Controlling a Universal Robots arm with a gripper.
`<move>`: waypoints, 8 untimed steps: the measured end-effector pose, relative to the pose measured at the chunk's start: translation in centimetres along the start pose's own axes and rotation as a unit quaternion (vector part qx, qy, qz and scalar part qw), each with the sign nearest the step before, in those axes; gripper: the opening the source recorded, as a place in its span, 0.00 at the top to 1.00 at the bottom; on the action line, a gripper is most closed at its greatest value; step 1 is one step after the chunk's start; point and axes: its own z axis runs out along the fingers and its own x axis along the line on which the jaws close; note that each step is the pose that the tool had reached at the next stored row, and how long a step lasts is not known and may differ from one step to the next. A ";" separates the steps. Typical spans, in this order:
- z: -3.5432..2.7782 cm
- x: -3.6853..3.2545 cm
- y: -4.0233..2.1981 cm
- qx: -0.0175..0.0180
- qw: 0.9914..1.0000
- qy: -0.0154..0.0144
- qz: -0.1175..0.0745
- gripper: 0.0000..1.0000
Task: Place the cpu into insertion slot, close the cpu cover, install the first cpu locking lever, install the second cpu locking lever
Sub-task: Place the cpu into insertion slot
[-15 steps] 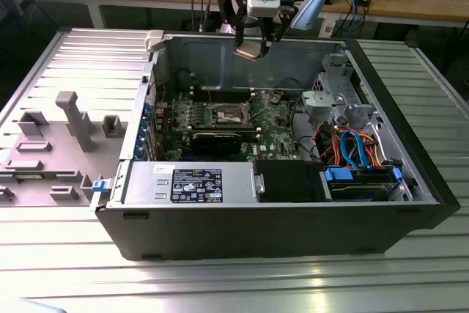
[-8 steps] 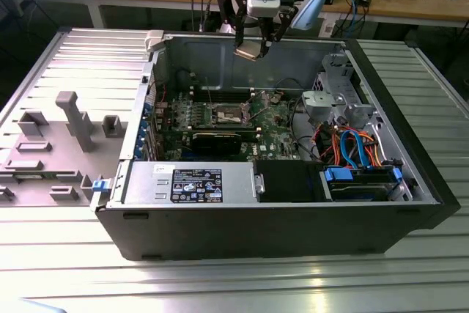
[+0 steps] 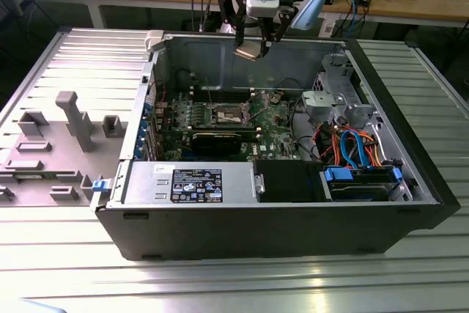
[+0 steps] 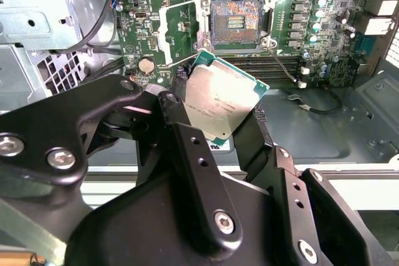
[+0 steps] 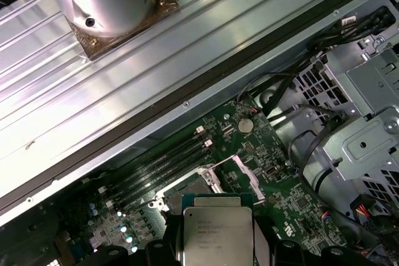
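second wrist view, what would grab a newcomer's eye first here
The cpu, silver-topped with a green rim, is clamped at a tilt between the black jaws. Past it lies the insertion slot, bare, its contact field exposed. In the exterior view, the open computer case lies on a ribbed metal table.

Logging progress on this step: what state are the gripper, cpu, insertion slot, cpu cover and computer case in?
gripper: shut on the cpu.
cpu: held, not yet seated.
insertion slot: empty, contacts exposed.
cpu cover: swung open, off the slot.
computer case: lying flat, side open.
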 end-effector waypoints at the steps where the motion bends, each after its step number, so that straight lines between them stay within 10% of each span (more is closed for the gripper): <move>1: 0.00 0.00 0.00 0.000 1.000 0.000 0.000 0.45; 8: 0.04 0.00 -0.01 0.000 1.000 -0.002 0.023 0.45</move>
